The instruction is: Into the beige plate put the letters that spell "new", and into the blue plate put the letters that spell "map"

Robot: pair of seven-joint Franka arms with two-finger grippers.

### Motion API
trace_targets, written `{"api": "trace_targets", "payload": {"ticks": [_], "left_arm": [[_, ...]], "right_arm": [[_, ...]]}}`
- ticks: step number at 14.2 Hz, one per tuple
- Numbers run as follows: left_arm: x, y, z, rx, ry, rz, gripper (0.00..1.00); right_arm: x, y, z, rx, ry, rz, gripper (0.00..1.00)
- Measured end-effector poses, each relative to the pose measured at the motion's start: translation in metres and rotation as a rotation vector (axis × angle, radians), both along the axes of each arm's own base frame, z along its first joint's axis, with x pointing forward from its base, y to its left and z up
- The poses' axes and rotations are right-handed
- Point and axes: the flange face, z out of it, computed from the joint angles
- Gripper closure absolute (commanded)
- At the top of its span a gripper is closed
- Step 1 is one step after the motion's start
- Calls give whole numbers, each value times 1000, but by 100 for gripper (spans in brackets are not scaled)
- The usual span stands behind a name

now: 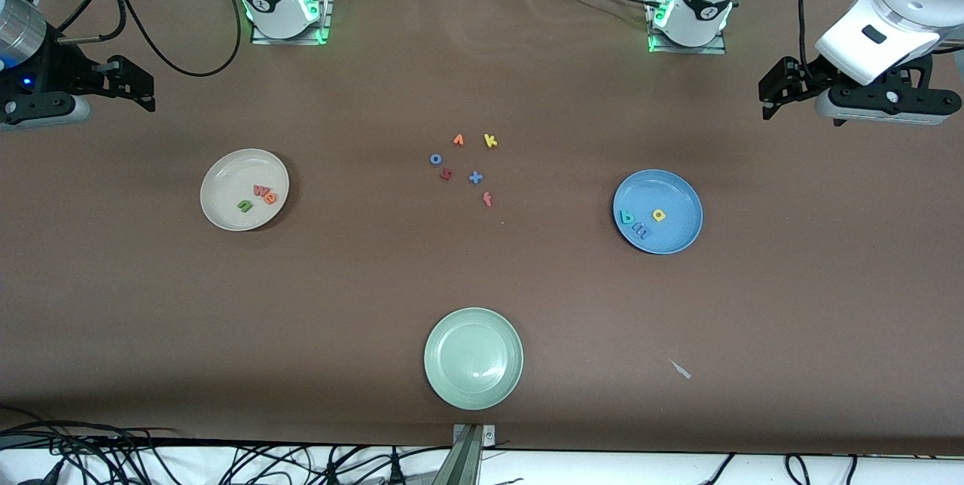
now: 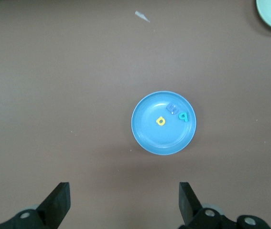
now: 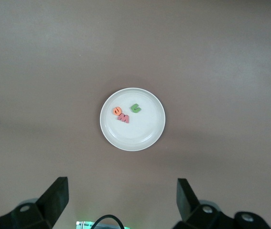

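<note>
The beige plate lies toward the right arm's end of the table and holds the green "n", the orange "e" and the salmon-pink "w". The right wrist view shows the same beige plate with those three letters. Toward the left arm's end, the blue plate holds the yellow "a", the teal "p" and the blue "m". My left gripper hangs open and empty over bare table beside the blue plate. My right gripper hangs open and empty over bare table beside the beige plate.
Loose letters lie mid-table: an orange "v", a yellow "k", a blue "o", a dark red letter, a blue "x" and a salmon letter. A pale green plate sits nearest the front camera. A small pale scrap lies beside it.
</note>
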Motion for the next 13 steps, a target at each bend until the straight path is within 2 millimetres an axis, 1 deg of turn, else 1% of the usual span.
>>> {"api": "trace_targets", "payload": {"ticks": [5,13], "left_arm": [[1,2,0,1,8,4,0],[7,1,-1,-3,8,3,0]], "right_arm": [[0,0,0,0,2,-1,0],[0,-1,0,0,3,-3,0]]}}
